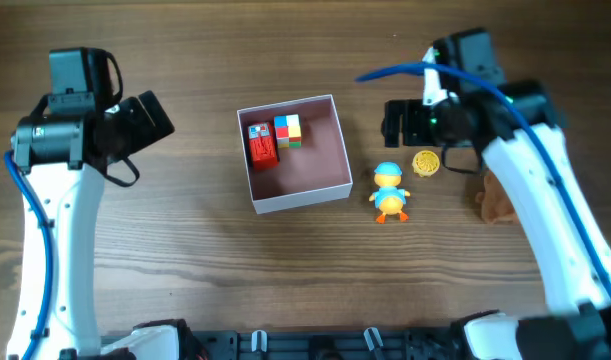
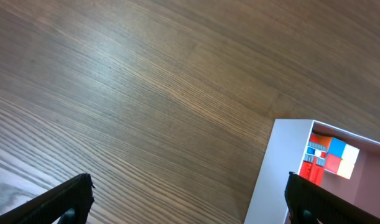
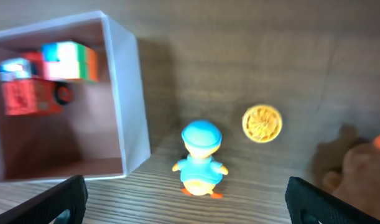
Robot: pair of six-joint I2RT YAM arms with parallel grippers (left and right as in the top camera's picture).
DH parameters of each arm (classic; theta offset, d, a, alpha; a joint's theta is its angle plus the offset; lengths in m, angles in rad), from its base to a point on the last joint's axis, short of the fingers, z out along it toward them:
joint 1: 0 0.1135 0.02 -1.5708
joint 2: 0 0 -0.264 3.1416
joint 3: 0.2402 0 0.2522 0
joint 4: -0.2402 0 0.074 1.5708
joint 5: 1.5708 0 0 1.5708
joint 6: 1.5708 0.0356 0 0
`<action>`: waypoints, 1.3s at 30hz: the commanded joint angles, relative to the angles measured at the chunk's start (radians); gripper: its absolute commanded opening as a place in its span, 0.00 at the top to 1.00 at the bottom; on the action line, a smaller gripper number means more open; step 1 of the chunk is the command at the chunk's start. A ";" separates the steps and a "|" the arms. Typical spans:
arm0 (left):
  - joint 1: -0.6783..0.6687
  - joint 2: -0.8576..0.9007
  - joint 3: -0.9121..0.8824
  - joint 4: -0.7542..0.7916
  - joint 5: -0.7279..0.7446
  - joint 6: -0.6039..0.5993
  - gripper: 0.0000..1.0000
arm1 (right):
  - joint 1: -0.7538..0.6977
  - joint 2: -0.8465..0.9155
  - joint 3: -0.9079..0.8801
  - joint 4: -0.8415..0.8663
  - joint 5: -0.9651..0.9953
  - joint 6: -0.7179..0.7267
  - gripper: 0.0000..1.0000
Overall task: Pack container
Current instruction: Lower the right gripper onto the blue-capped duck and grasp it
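Middle of the brown wooden worktop (image 1: 185, 260) holds the square, shallow, open-topped container (image 1: 315, 150) with thin white walls and a dusty pink floor. It looks light, apt to slide or flex if bumped, and a pinch over one wall's rim should hold it best. In its far-left corner a red printed block (image 1: 262, 147) and a multicoloured cube (image 1: 287, 130) lie side by side. Outside, near the right wall, stand a blue-capped orange duck toy (image 1: 389, 192) and a yellow round disc (image 1: 426, 163). The left claw (image 2: 187, 186) and right claw (image 3: 183, 186) both gape, empty.

— What runs out of frame?
— The container (image 2: 277, 168), cut by the left wrist view's right and bottom edges.
— And the brown toy (image 3: 354, 177)?
— Blurred, cropped at right; its kind is unclear.
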 commanded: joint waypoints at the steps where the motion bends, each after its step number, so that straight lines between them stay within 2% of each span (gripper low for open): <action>1: 0.006 0.019 0.001 -0.001 0.045 0.024 0.00 | 0.003 0.087 -0.048 0.006 0.017 0.053 0.00; 7: 0.006 0.034 0.000 0.000 0.045 0.024 0.00 | 0.004 0.173 -0.168 0.072 -0.013 0.049 0.00; 18: 0.006 0.038 0.000 -0.001 0.046 0.024 0.00 | 0.004 0.189 -0.387 0.266 -0.013 0.046 0.00; 27: 0.006 0.037 0.000 -0.001 0.046 0.024 0.00 | 0.004 0.189 -0.491 0.407 -0.012 0.082 0.01; 32: 0.006 0.038 0.000 -0.001 0.045 0.024 0.00 | 0.004 0.195 -0.504 0.420 -0.012 0.101 0.09; 39: 0.006 0.038 0.000 -0.001 0.045 0.024 0.00 | 0.004 0.215 -0.522 0.418 -0.012 0.101 0.38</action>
